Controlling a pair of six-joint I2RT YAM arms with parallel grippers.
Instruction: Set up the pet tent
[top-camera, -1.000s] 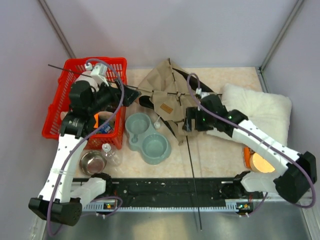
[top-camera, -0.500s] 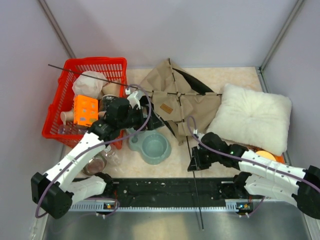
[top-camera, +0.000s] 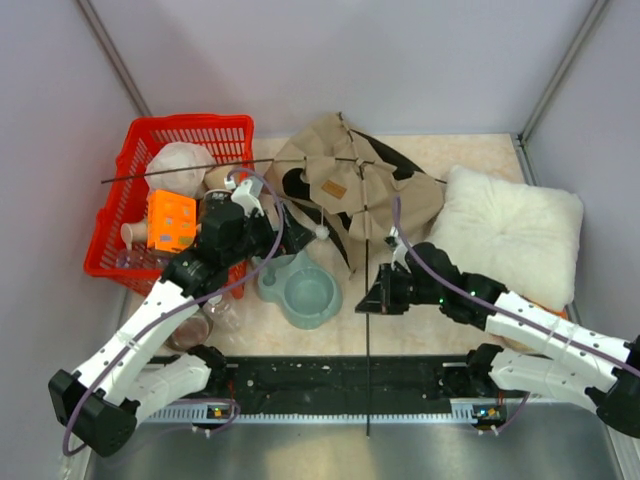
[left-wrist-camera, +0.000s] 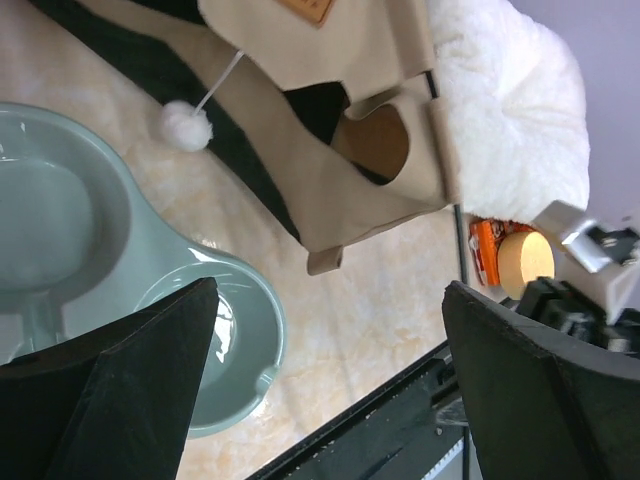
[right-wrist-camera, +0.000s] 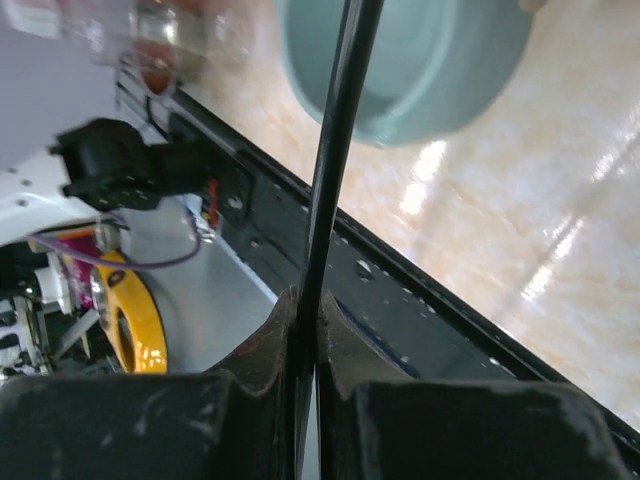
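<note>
The pet tent (top-camera: 335, 195) lies slumped on the desk (top-camera: 440, 325), a rumpled tan heap with black lining showing, not yet standing. The right hand (top-camera: 383, 297) sits just in front of the tent. Its fingers (right-wrist-camera: 250, 370) are pinched tight on a thin dark pole (top-camera: 367, 360), which runs from the tent's crown straight out past the desk's near edge. Gripping it well down its length looks meant to give leverage, I'd guess, so the pole can be swung or flexed and the fabric lifted with it.

The left hand (top-camera: 292, 232) hovers at the tent's front left corner, spread wide with nothing between its fingers (left-wrist-camera: 130, 390). From there it faces the cat-head doorway (left-wrist-camera: 375, 140) and the dangling pompom (left-wrist-camera: 186, 125), probably so it can catch the fabric or steady it while the pole is worked.

A second pole (top-camera: 180, 172) sticks out of the tent's left side across the red basket (top-camera: 115, 215). The double bowl (top-camera: 300, 285) sits just in front of the tent, close under the left hand, and could get nudged. The fluffy cushion (top-camera: 505, 235) presses against the tent's right side.
</note>
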